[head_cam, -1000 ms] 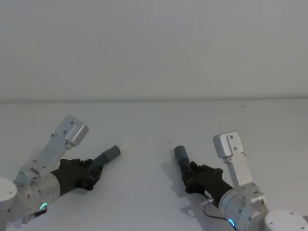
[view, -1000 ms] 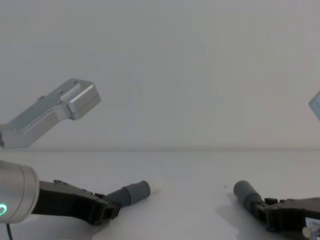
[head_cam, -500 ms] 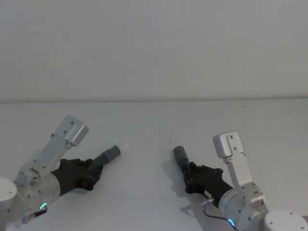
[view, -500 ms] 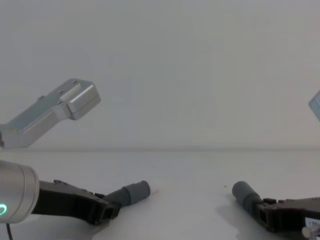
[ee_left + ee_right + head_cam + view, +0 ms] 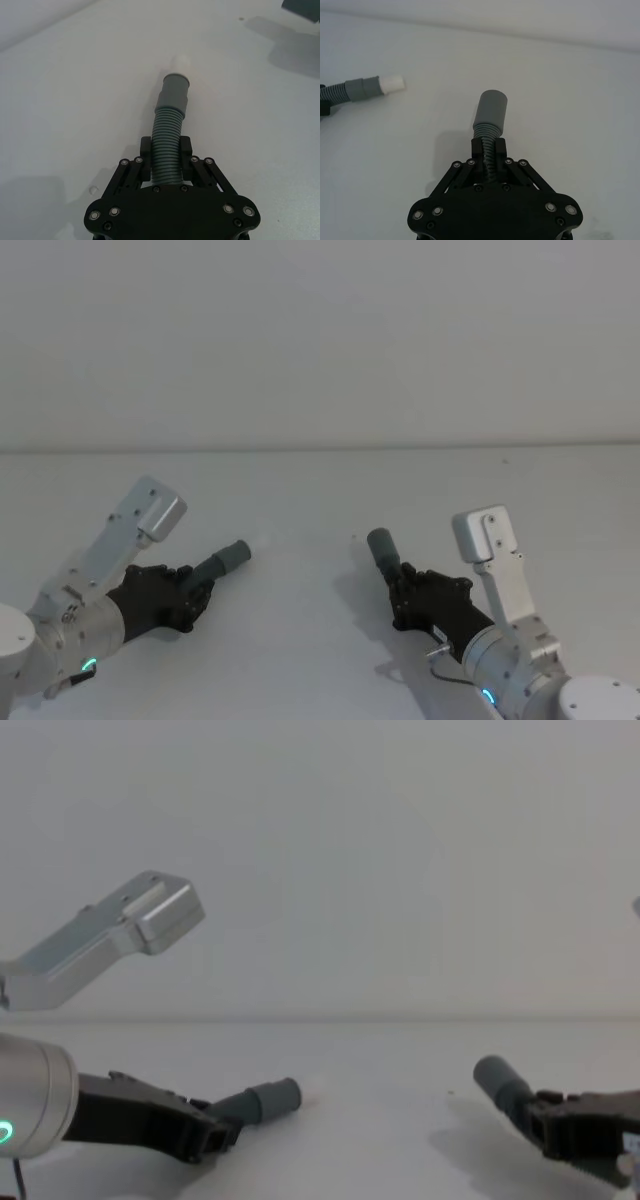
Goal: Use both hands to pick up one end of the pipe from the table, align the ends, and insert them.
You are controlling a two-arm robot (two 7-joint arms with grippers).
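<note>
Down low over the plain white matte table [image 5: 300, 650], the black angular left gripper [image 5: 166, 150] is clenched on the dark grey ribbed flexible hose [image 5: 169, 125], with a finger pressed against each side of the ribbing. Past its fingertips the hose runs into a smooth grey collar [image 5: 173, 95] that ends in a narrower white tip [image 5: 182, 63]. From the chest view the collar hangs close above the table, and whether it touches the surface cannot be told.

On the table's right side, the black right gripper [image 5: 489, 147] grips the hose's other stretch just behind the wider plain grey socket cuff [image 5: 490, 111]. That cuff tilts upward and is raised off the table, casting a soft shadow on the surface below.

The two ends are well apart, and bare table lies between them. The collar points roughly toward the cuff's side, while the cuff points toward the table's far edge. The rest of the hose is hidden behind the gripper bodies. A silver bracket [image 5: 150, 512] rises from the left wrist, and a pale grey wall [image 5: 320, 340] stands beyond the table.
</note>
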